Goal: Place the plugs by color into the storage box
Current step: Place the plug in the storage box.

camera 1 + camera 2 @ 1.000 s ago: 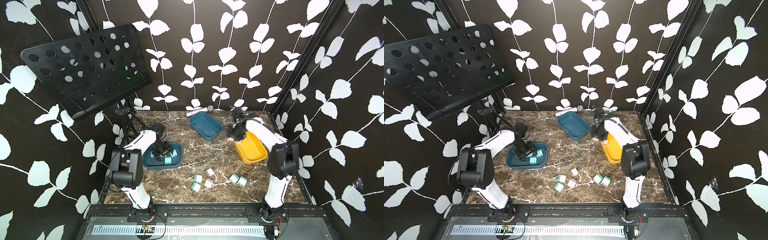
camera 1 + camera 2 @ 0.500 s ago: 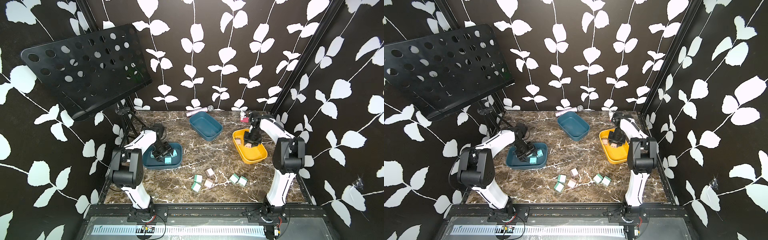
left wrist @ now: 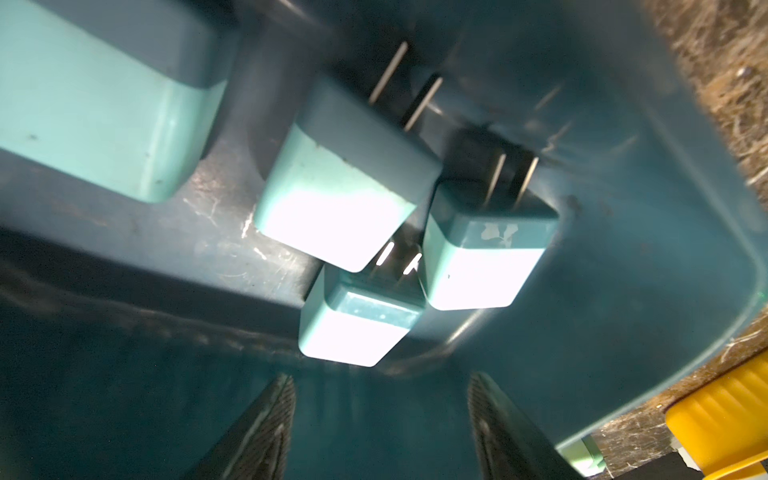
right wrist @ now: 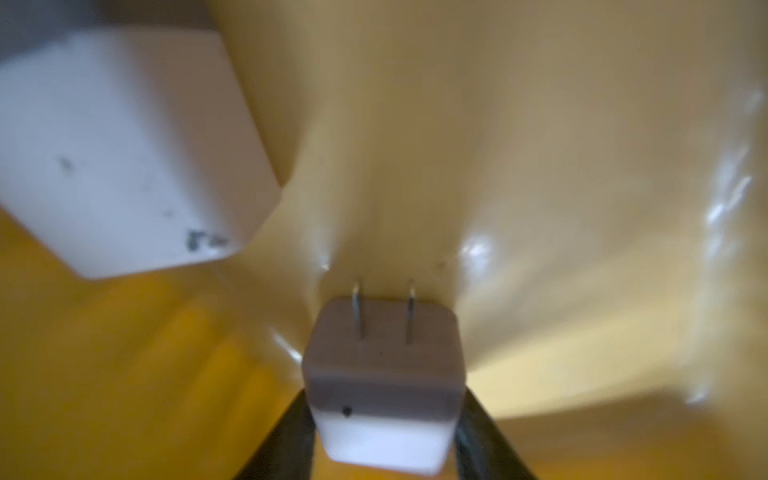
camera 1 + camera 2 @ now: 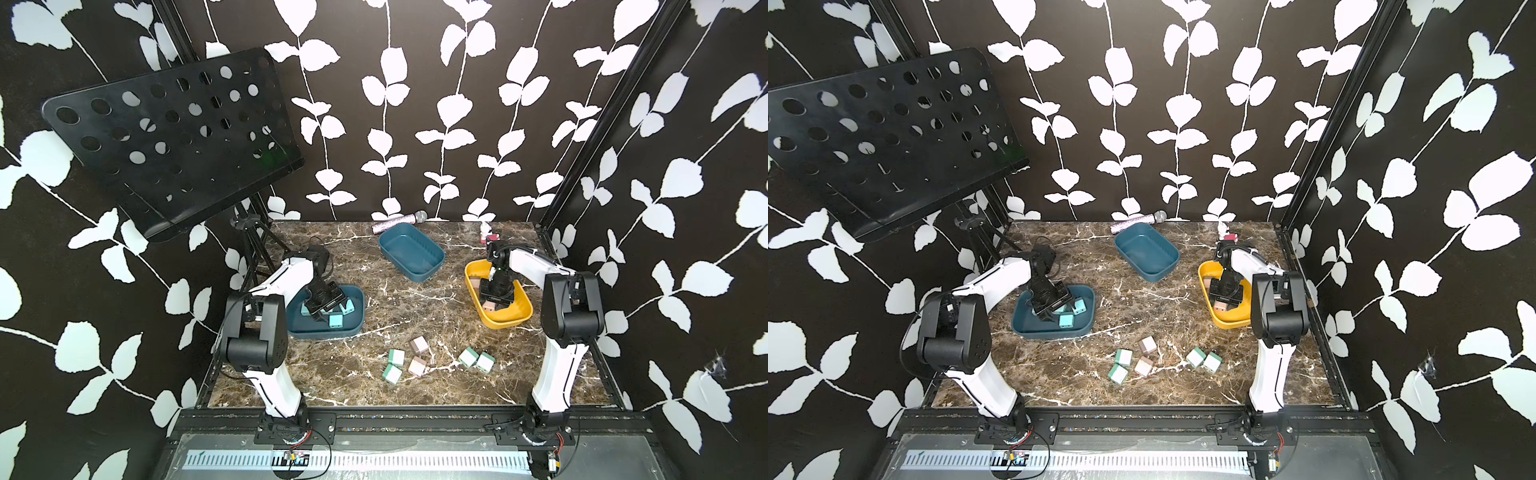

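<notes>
Your right gripper [image 4: 384, 436] is down in the yellow bin [image 4: 582, 187], a pinkish beige plug [image 4: 382, 361] between its jaws; pinched or loose, you cannot tell. Next, make sure it drops, then fetch another beige plug [image 5: 419, 345] from the worktop [image 5: 415, 299].

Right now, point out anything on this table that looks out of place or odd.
Two strays at the back of the table: a glittery microphone lying behind the empty teal box, and a small pink-and-white figurine near the right corner. Neither belongs to plug sorting. The empty box also sits skewed to the table edges.
</notes>
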Robot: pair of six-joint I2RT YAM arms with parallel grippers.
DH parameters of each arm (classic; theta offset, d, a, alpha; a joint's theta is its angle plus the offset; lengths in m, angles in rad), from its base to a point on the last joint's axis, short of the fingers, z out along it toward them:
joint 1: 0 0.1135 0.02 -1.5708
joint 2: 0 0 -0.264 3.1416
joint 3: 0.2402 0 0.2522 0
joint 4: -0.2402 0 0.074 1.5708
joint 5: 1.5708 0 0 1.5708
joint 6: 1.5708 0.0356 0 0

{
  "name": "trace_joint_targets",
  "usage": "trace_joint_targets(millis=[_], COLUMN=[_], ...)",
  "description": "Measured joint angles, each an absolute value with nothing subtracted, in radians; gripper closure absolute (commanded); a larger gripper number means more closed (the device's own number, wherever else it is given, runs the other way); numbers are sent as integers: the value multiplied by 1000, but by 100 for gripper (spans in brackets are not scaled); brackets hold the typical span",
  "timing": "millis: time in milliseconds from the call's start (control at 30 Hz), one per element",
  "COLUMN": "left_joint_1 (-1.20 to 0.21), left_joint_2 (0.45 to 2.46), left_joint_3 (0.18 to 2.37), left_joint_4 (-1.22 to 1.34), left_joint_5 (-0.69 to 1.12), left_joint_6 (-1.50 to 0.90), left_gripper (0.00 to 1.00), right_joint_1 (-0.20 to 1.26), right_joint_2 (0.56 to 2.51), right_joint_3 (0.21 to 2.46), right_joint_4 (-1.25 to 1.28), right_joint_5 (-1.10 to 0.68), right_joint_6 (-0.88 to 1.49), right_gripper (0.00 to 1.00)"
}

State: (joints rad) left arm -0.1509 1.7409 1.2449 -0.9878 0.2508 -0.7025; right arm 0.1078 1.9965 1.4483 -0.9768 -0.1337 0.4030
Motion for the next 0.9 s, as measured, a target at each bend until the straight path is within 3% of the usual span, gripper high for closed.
trace_joint_targets(millis=[200,333,400,500,667,900], left_joint_1=[-151,-151,-153,-157,-157,-158], left_joint_2=[1740,1738,1738,1738,1731,1699], left_joint_3=[1245,1247,1264,1312,1333,1275], left_joint_4=[-990,-998,-1010,-1019,-1018,-1003], left_joint_5=[250,247,244,241,241,245], left_joint_6=[-702,-691,-681,-661,-654,-654], left_gripper=[31,31,31,31,31,31], right_joint_1=[108,126,174,355,669,761], right_joint_2=[1957,1808,1723,1655,1765,1976], right_joint_3=[1445,1444,1447,1479,1533,1557], right_joint_4=[-989,-1003,-1001,-1003,-970,-975], right_joint_5=[-88,-83,-86,-92,-136,-155], right_joint_6=[418,450,471,497,512,478], right_gripper=[26,25,24,22,20,20])
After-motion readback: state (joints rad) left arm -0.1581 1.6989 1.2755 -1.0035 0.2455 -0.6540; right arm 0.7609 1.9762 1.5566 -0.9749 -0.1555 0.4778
